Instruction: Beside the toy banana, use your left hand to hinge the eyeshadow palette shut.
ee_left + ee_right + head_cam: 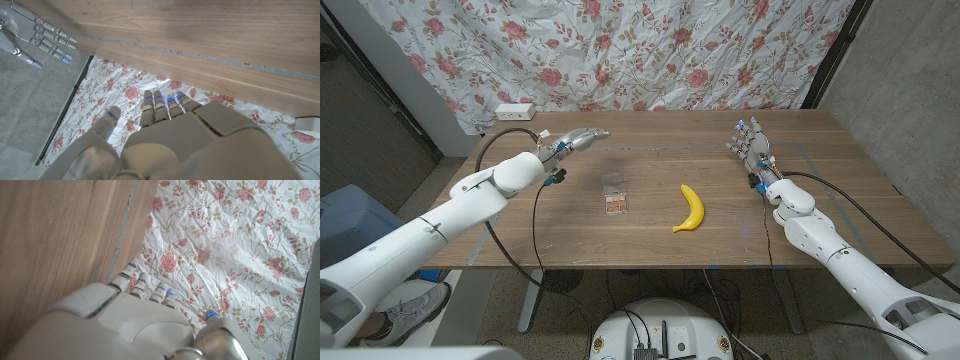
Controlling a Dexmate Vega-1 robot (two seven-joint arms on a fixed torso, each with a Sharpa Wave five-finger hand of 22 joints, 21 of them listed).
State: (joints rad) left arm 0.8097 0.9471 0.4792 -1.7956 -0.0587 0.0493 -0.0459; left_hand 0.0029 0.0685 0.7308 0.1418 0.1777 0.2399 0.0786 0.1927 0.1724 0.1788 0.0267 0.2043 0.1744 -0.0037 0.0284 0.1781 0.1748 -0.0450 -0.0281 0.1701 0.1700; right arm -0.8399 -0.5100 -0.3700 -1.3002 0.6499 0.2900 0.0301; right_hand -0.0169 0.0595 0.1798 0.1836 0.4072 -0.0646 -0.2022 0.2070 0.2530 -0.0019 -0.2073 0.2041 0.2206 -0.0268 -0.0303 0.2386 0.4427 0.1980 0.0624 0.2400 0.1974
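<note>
The eyeshadow palette sits near the middle of the wooden table, small from my head camera, and I can't tell for sure how far its lid stands open; there's a faint clear shape above the coloured pans that could be the raised lid. The toy banana lies just to its right, apart from it, not touching.

My left hand is up over the far left part of the table, well back from the palette, fingers stretched out together and holding nothing. On the left wrist camera I see the fingers reaching toward the floral cloth, nothing between them. So I judge I'm at the approach stage, with the closing itself not yet begun.

My right hand stands at the far right, fingers apart, empty, well clear of the banana.

Next I'd bring the left hand in toward the palette, get fingertips behind the lid's top edge and push it down over the hinge, gently, since such a light case could skid toward the banana.
</note>
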